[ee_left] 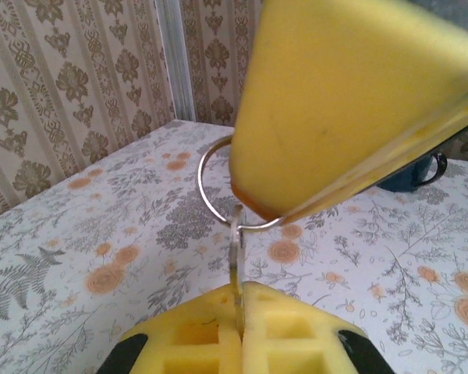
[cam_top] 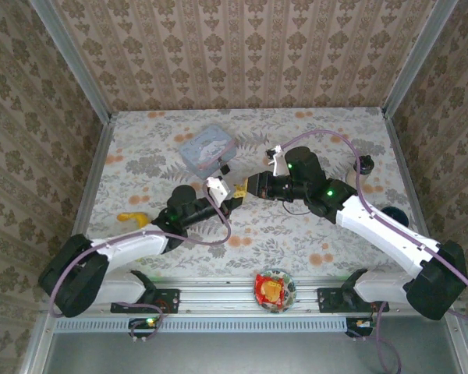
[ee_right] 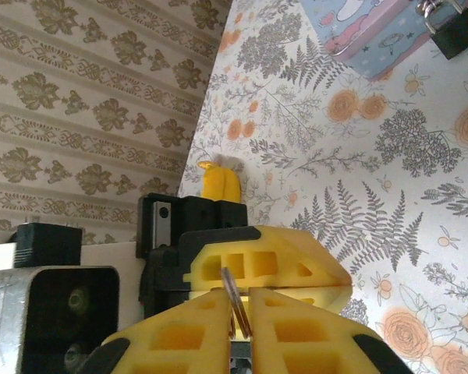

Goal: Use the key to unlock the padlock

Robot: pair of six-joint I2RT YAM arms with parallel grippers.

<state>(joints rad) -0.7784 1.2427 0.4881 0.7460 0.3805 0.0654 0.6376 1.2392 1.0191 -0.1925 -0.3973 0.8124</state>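
The lower part of the thin metal key is hidden between the yellow foam pads of the left gripper. A blurred yellow finger, probably of the right gripper, covers part of the silvery wire ring. The top edge cuts off the small black padlock and the pale blue tin

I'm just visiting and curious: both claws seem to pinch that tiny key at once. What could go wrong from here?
1. The left gripper pinches the key by a thin sliver while the right gripper pinches its key ring; a pull might twist it loose.
2. The padlock sits at the tin edge, so it may swing aside when poked.
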